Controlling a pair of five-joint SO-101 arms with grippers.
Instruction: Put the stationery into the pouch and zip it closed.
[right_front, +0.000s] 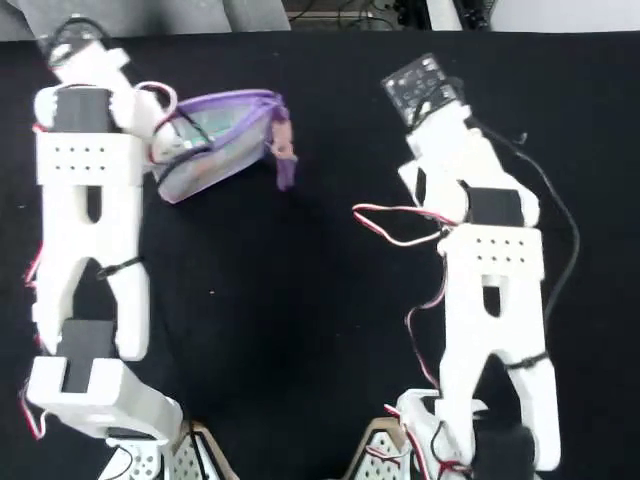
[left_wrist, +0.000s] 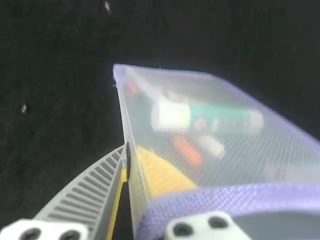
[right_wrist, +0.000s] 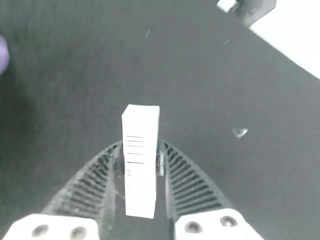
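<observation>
The left hand (left_wrist: 131, 170) is pinching the near corner of the pouch (left_wrist: 210, 145), its ribbed fingers (left_wrist: 95, 192) closed down tight on the clear wall just beside the purple band (left_wrist: 225, 197). The pouch is stretching away ahead of that hand, and things are showing through the mesh: a green-and-white tube (left_wrist: 205, 116) lying across the middle, small orange pieces (left_wrist: 187, 150) nearer the hand, and a yellow piece (left_wrist: 160, 175) closest to the fingers. From above, the pouch (right_front: 215, 140) is held tilted in the left hand (right_front: 160, 150) above the black counter (right_front: 300, 330), with a purple tab (right_front: 285, 150) hanging off its far end. Over on the other side, the right hand (right_wrist: 141, 155) is gripping a white block (right_wrist: 141, 125) between its two fingers, closed in on both sides, the block sticking out ahead past the fingertips. That block is sitting well apart from the pouch, above the dark counter
</observation>
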